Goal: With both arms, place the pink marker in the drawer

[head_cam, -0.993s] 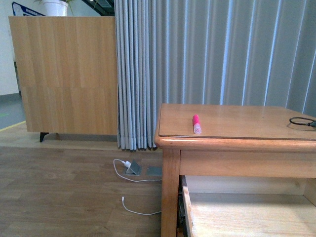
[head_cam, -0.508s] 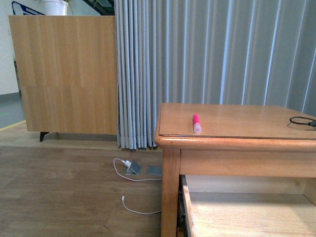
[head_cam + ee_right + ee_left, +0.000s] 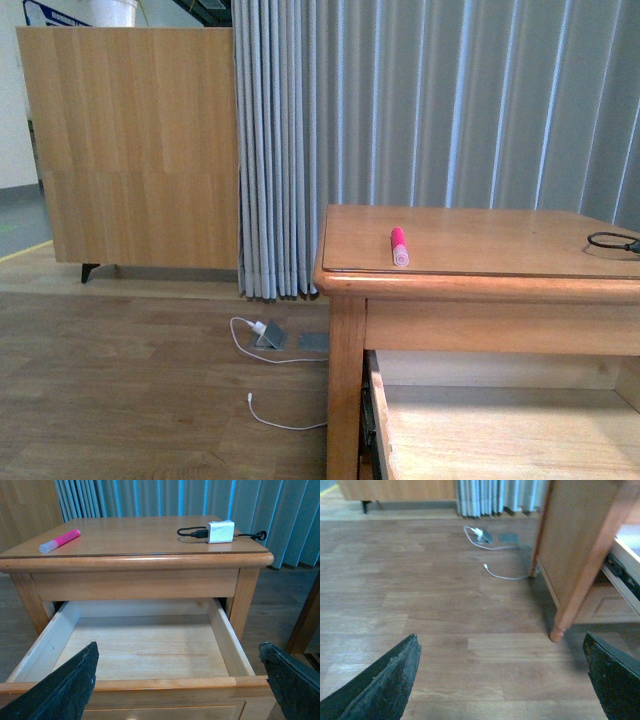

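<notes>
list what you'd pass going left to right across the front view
wooden cupboard → white cable on the floor → pink marker → black cable. The curtain and the table are left out because they span several of these.

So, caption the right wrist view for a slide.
Right gripper open above the pulled-out drawer; pink marker on the cabinet top.

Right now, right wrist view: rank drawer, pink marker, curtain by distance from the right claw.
1. drawer, open, just ahead of the right claw.
2. pink marker, on top of the cabinet.
3. curtain, behind the cabinet.
</notes>
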You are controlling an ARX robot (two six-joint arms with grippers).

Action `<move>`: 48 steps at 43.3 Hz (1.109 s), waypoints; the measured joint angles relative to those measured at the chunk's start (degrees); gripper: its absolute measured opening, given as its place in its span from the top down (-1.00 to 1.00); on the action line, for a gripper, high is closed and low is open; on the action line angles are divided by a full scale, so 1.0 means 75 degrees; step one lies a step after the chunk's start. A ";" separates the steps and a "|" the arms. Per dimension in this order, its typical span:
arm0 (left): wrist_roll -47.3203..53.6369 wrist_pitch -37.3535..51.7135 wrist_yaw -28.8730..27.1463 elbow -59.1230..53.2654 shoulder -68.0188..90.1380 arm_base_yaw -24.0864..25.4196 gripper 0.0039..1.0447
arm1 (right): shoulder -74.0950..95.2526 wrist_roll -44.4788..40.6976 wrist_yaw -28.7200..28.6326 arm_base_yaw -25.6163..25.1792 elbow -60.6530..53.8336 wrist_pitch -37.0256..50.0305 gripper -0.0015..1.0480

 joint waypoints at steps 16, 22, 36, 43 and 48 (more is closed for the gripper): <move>0.0370 0.4004 0.0484 0.2049 0.5724 -0.1049 -0.89 | 0.0000 -0.0003 0.0003 0.0000 0.0000 0.0000 -0.84; 0.0294 0.4567 0.0702 0.3503 0.7734 -0.1539 -0.89 | 0.0000 -0.0003 0.0000 0.0000 0.0000 0.0000 -0.84; -0.0175 0.4453 0.0627 0.7460 1.1301 -0.2328 -0.89 | 0.0000 -0.0003 0.0000 0.0000 0.0000 0.0000 -0.84; -0.0455 0.3914 0.0612 0.9477 1.2794 -0.2626 -0.89 | 0.0000 -0.0003 0.0003 0.0000 0.0000 0.0000 -0.84; -0.0516 0.3462 0.0487 1.0687 1.3671 -0.2809 -0.89 | 0.0000 -0.0003 0.0000 0.0000 0.0000 0.0000 -0.84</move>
